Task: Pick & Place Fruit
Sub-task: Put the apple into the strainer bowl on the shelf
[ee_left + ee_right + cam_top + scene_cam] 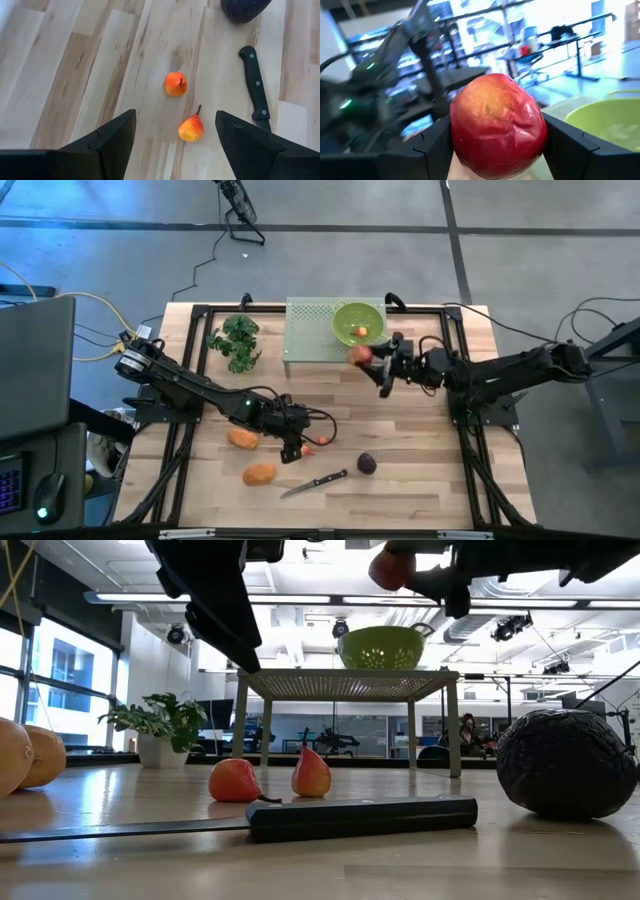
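Note:
My right gripper is shut on the red round fruit, high in the air just in front of the green colander, which stands on a green perforated rack. A small orange fruit lies in the colander. My left gripper hangs open over two tiny red-orange fruits that lie on the table. Two orange ovals and the dark purple fruit also rest on the wood. My right gripper pinches the red round fruit by its two opposite sides between its two fingers. The fingers reach in about level from the table's right side. The fruit is lifted clear of the table, above the height of the rack top.
A black-handled knife lies near the front edge, between the lower orange oval and the purple fruit. A green leafy bunch sits at the far left beside the rack. Bare wood lies at the right and front right of the table.

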Robot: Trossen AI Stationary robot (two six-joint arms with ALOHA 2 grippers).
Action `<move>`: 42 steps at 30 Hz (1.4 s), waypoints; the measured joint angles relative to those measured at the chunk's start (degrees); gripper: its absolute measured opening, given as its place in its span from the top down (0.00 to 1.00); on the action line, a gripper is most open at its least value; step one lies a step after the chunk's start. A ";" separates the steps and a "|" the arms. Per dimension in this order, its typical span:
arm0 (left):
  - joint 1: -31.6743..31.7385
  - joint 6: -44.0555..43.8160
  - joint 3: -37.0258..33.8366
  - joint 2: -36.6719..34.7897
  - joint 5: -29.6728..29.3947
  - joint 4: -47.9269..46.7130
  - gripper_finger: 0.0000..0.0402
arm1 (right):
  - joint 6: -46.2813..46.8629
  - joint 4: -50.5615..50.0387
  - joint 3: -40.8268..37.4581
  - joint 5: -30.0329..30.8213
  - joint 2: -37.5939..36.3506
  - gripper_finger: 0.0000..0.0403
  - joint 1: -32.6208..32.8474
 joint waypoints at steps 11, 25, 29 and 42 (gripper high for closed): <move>0.00 0.00 0.00 0.00 0.02 -0.07 0.33 | 0.04 1.11 2.55 4.60 0.03 0.39 -7.56; 0.00 -0.02 0.00 0.00 0.04 -0.08 0.33 | 6.37 -20.46 9.01 7.15 0.04 0.39 -14.83; 0.00 -0.04 0.00 0.00 0.04 -0.09 0.33 | 6.94 -23.74 9.01 7.85 0.07 0.39 -14.83; 0.00 -0.15 0.00 0.00 0.07 -0.04 0.33 | 3.93 -28.32 8.98 7.61 0.07 0.39 -14.81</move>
